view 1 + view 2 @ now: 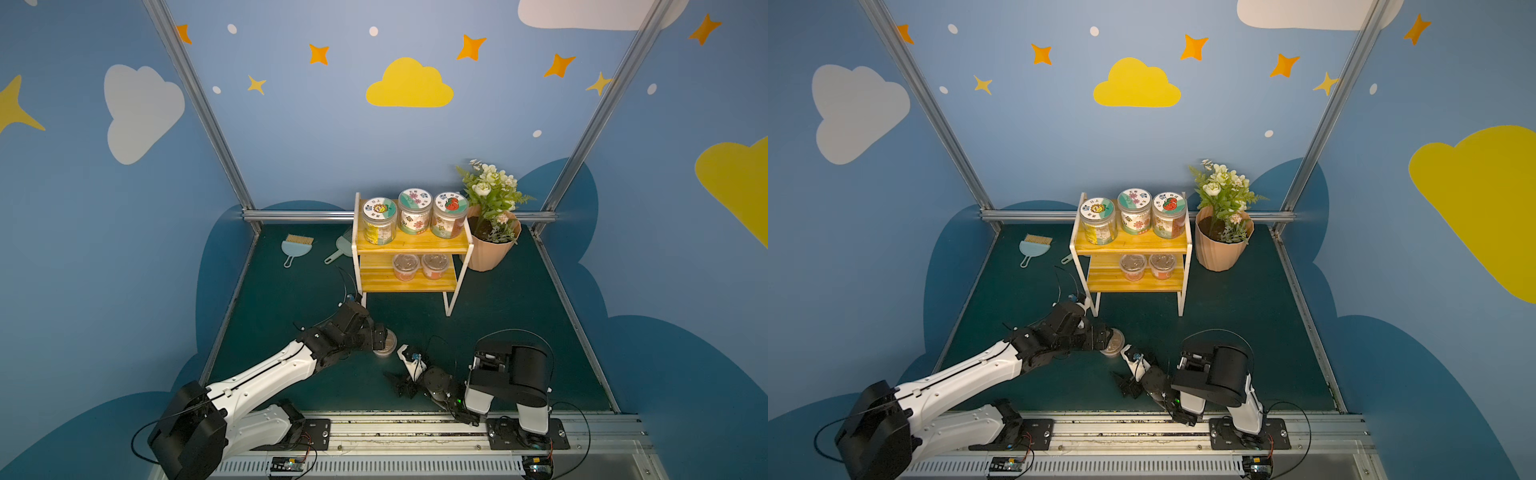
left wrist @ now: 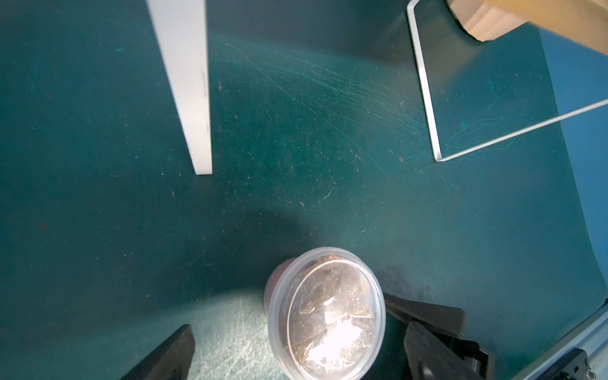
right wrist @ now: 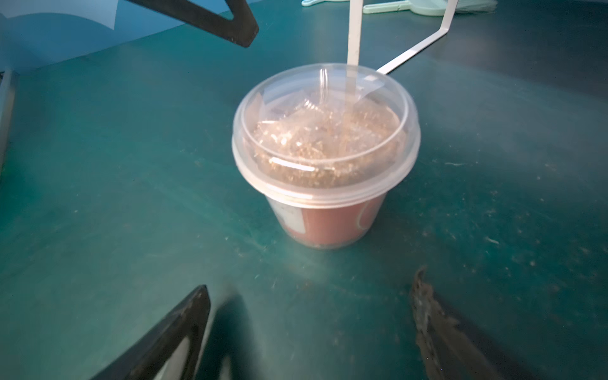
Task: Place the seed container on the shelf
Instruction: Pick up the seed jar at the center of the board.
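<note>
A two-armed robot works at a dark green table (image 1: 519, 324) inside a blue booth painted with clouds and stars. The seed container (image 1: 388, 345) has a clear domed lid and a reddish label. It stands upright on the table toward the near side, a little left of centre, in front of the shelf (image 1: 415, 244) and apart from it.

The shelf has yellow boards on a white frame and stands farther back. Three tall jars (image 1: 409, 216) fill its top board, and two small cups (image 1: 405, 266) sit on the right part of the lower board. A potted plant (image 1: 490, 245) stands just right of the shelf. A small brush (image 1: 296, 245) lies at the far left.

The left gripper (image 1: 379, 334) reaches in from the left with its fingers spread wide. In the left wrist view the seed container shows between them, unclamped. The right gripper (image 3: 311, 283) sits just on the near side of the seed container, released and holding nothing.
</note>
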Controlling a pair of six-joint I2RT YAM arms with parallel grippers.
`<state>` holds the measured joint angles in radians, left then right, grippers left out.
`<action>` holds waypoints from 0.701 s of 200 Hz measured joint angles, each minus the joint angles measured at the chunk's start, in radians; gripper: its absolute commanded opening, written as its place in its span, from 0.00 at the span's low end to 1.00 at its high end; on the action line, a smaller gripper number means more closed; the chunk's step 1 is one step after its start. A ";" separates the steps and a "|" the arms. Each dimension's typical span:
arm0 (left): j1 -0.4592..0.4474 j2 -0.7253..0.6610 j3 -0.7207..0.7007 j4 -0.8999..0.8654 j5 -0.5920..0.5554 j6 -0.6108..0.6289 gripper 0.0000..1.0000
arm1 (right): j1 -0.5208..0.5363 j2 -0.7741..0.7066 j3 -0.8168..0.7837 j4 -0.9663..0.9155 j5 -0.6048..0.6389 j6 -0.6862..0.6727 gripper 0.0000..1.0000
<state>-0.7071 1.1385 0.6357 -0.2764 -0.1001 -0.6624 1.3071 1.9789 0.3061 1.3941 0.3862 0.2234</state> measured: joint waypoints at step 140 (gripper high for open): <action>0.005 0.190 0.092 0.024 0.074 -0.045 1.00 | -0.019 0.114 0.130 0.060 0.039 -0.031 0.86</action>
<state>-0.7021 1.3285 0.7280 -0.2527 -0.0257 -0.7074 1.2877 2.0930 0.4358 1.4540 0.4252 0.1921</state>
